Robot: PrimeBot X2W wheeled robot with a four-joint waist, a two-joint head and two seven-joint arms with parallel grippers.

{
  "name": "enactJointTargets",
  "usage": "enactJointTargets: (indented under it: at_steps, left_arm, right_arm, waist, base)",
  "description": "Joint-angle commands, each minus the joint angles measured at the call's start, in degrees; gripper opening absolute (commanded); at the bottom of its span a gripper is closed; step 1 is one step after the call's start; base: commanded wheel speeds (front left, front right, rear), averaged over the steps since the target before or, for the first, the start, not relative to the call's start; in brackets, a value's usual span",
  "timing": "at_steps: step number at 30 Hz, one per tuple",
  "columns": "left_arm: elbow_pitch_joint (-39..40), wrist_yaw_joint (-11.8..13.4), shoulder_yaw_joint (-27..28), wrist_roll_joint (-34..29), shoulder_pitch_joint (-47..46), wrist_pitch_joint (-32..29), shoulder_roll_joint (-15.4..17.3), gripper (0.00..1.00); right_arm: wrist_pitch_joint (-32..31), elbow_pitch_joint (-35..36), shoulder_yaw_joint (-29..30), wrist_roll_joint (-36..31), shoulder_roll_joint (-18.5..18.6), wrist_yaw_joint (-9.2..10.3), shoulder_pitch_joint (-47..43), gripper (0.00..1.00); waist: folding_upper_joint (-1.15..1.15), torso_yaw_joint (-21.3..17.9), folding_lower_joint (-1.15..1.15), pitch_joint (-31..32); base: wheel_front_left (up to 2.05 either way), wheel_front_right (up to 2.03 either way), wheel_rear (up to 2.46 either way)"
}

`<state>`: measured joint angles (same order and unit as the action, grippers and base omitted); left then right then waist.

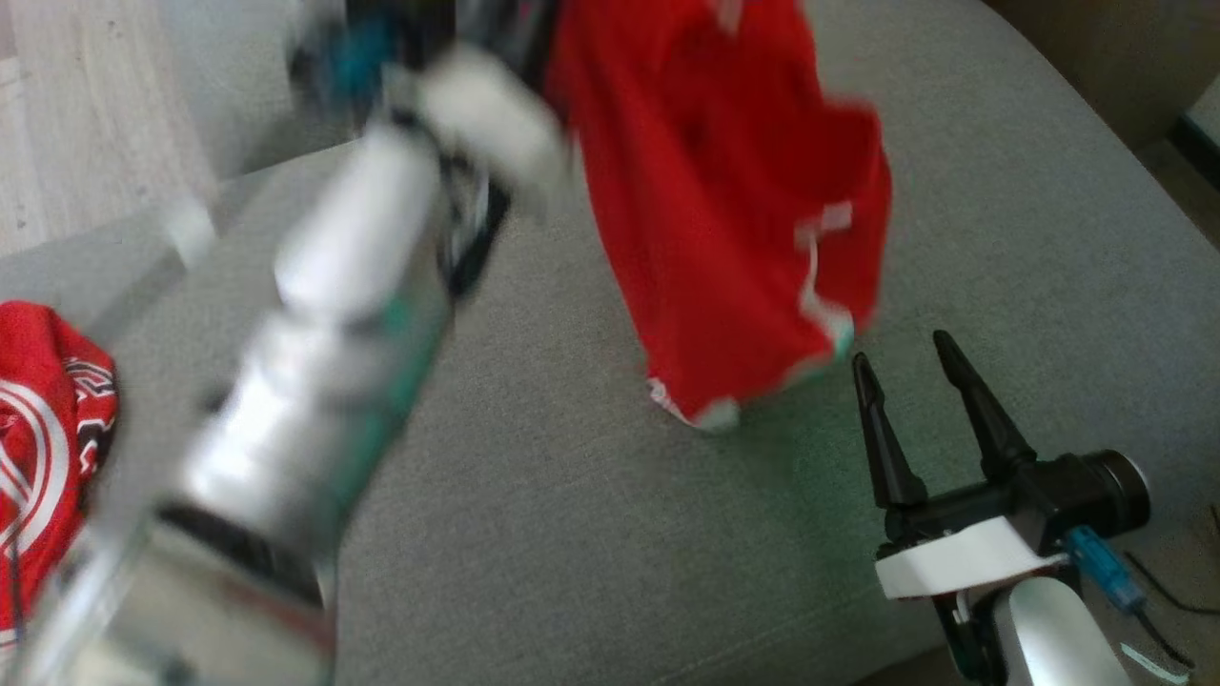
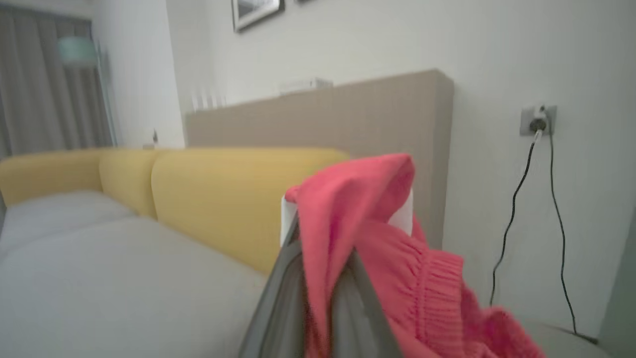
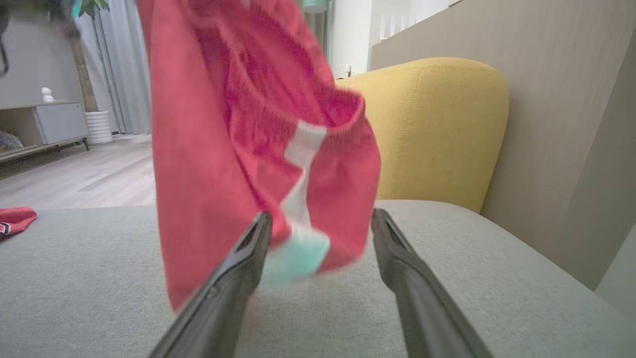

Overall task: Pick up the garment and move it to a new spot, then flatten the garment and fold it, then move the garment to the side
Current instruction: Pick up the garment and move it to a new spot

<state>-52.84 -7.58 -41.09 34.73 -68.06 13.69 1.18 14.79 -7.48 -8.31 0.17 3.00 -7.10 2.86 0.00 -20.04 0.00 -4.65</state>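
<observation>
Mostly a wide grey sofa seat (image 1: 591, 534), open across its middle, with good room for laying cloth flat. A red garment (image 1: 724, 210) hangs lifted above it, clamped in the left tool (image 2: 325, 258); the carrying step seems underway. The right tool (image 1: 903, 348), fingers apart, sits near the hem, likely to stay open while the left lets the garment drop onto the seat. Another red garment (image 1: 43, 429) crowds the seat's left edge.
</observation>
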Motion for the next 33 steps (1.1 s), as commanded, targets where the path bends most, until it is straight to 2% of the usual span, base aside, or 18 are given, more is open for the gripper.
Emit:
enactJointTargets:
  at_steps: [1,4,5,6,7,8,11,15,19,24,28,33]
  left_arm:
    - [-0.4,0.1,0.2,1.5,6.0,0.7,2.1,0.00]
    - [-1.7,0.5,0.2,3.1,16.4,1.2,2.0,0.00]
    - [-1.5,0.9,0.7,3.2,19.8,1.2,2.0,0.07]
    - [-0.6,1.6,1.7,3.0,23.2,1.3,2.0,0.72]
    - [0.8,2.3,2.5,2.3,26.6,1.3,2.4,1.00]
    - [0.8,2.3,2.5,2.3,26.6,1.3,2.4,1.00]
    - [7.9,5.6,9.0,0.6,37.7,1.3,3.5,1.00]
    - [22.0,9.1,19.9,-4.3,53.4,1.3,3.2,1.00]
    - [35.5,10.7,27.6,-11.2,66.7,1.3,2.1,1.00]
    - [47.3,12.3,29.7,-17.2,75.1,1.3,1.7,1.00]
    - [49.0,12.2,28.8,-20.4,77.5,1.3,1.7,1.00]
    - [49.8,10.9,29.5,-23.9,78.3,1.3,1.7,1.00]
  right_arm:
    - [0.2,2.1,-0.7,0.5,-0.1,-0.39,1.0,1.00]
    - [0.2,1.9,-0.4,0.2,-0.1,-0.39,0.3,1.00]
    - [0.2,1.9,-0.2,0.0,-0.1,-0.39,0.0,1.00]
    - [0.2,1.8,-0.1,-0.2,-0.1,-0.39,-0.3,1.00]
    - [0.2,1.7,-0.1,-0.3,-0.1,-0.39,-0.5,1.00]
    - [0.2,1.7,-0.1,-0.3,-0.1,-0.39,-0.5,1.00]
    - [0.2,1.3,0.8,-0.8,-0.1,-0.39,-1.9,1.00]
    - [0.2,0.3,2.9,0.2,-0.1,-0.39,-4.8,1.00]
    - [0.2,-0.5,4.5,1.3,-0.1,-0.39,-7.4,1.00]
    - [0.2,-0.2,5.5,2.0,-0.1,-0.39,-10.8,1.00]
    - [0.2,0.2,6.6,2.4,-0.1,-0.39,-13.7,1.00]
    - [0.2,0.4,6.4,2.6,-0.1,-0.39,-16.3,1.00]
  waist:
    - [0.00,0.4,0.00,-0.1]
    - [0.00,1.6,0.00,0.3]
    - [0.00,2.1,0.00,0.4]
    - [0.00,2.7,0.00,0.7]
    - [0.00,3.2,0.00,0.9]
    - [0.00,3.2,0.00,0.9]
    - [0.00,5.7,0.00,2.4]
    - [0.00,10.3,0.00,5.1]
    - [0.00,15.3,0.00,7.4]
    - [0.00,20.5,0.00,10.0]
    - [0.00,23.3,0.00,12.0]
    - [0.00,23.9,0.00,13.4]
  base:
    - [0.00,0.00,0.00]
    - [0.00,0.00,0.00]
    - [0.00,0.00,0.00]
    - [0.00,0.00,0.00]
    - [0.00,0.00,0.00]
    - [0.00,0.00,0.00]
    - [0.00,0.00,0.00]
    - [0.00,0.00,0.00]
    - [0.00,0.00,0.00]
    - [0.00,0.00,0.00]
    - [0.00,0.00,0.00]
    - [0.00,0.00,0.00]
